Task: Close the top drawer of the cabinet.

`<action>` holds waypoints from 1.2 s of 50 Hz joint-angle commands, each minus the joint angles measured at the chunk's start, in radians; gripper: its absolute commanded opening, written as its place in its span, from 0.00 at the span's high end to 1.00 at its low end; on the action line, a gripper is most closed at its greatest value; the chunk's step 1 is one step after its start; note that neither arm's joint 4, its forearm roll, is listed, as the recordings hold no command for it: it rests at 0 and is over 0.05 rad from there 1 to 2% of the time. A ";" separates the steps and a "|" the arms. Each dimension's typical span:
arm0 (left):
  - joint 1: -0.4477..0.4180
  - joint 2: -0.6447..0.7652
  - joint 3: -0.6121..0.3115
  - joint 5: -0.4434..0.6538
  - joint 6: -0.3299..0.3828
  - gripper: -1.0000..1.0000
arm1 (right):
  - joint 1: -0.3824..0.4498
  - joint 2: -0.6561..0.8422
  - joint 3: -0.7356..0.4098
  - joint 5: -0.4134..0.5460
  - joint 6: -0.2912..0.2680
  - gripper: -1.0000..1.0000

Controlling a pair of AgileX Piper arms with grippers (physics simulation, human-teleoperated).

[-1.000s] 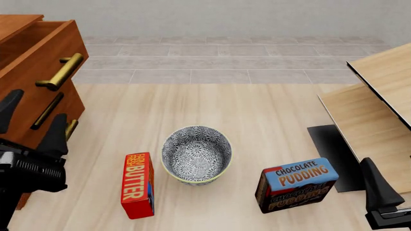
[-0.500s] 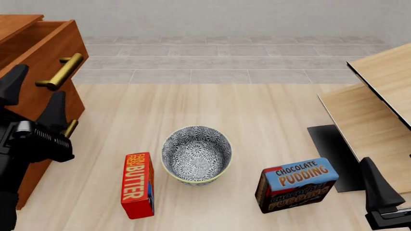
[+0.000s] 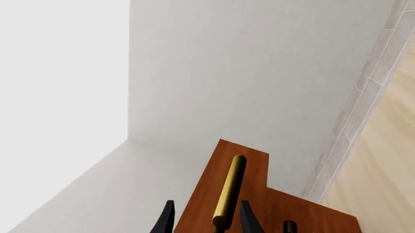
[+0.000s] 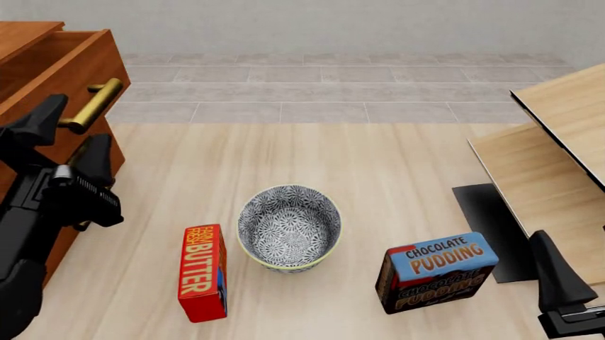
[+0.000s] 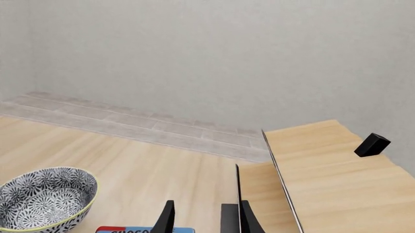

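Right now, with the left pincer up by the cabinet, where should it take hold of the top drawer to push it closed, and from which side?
Probably the brass bar handle on the top drawer. It stands off the drawer front on posts, so the fingers can straddle it. Come from the table side, facing the front: in the left wrist view the left pincer is open with the bar between its fingers. Then push toward the cabinet.

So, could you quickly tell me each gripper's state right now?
Left gripper: open, fingers straddling the top drawer's brass handle, not clamped.
Right gripper: open, empty.
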 commanded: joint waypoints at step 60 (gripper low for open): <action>0.142 0.118 -0.043 0.000 -0.003 0.00 | 0.020 0.000 0.000 -0.016 0.004 0.00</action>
